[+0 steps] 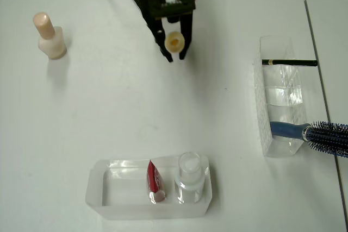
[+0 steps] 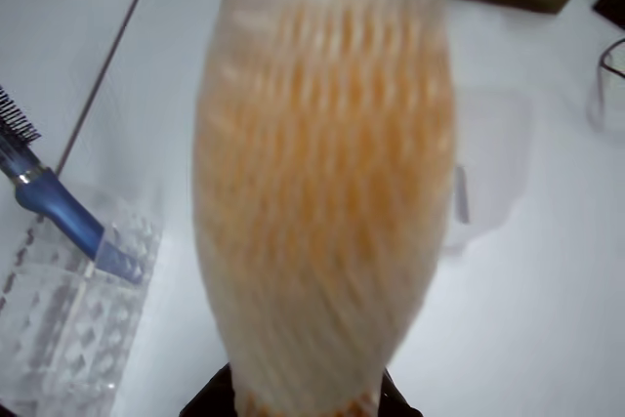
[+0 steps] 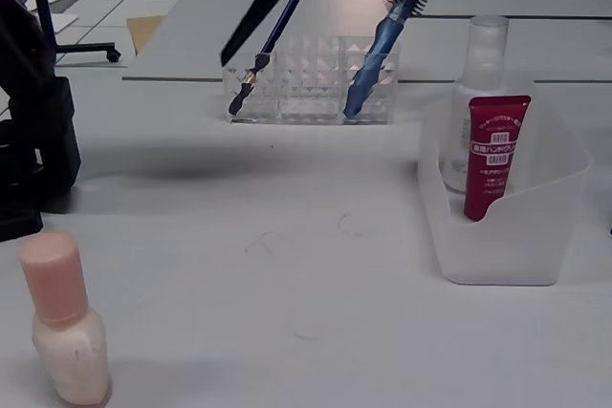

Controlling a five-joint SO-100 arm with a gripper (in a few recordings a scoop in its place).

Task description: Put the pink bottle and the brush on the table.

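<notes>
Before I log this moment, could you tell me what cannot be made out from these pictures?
- Brush handle: wrist view, the blurred bristle head covers it; overhead view, only the head shows between the gripper fingers.
- Hairbrush bristle end: overhead view, cut off by the right edge.
- Red tube lettering: fixed view, too small to read.
- Lower part of the clear bottle: fixed view, veiled by the frosted tray wall.

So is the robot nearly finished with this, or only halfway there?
Nearly finished, it seems. The pink bottle already stands upright on the table, away from both clear holders. In hand: the gripper is clamped on the brush, held above the tabletop; the wrist view shows its tan bristles close up. Left to do: lower the brush onto the table and let go.
</notes>
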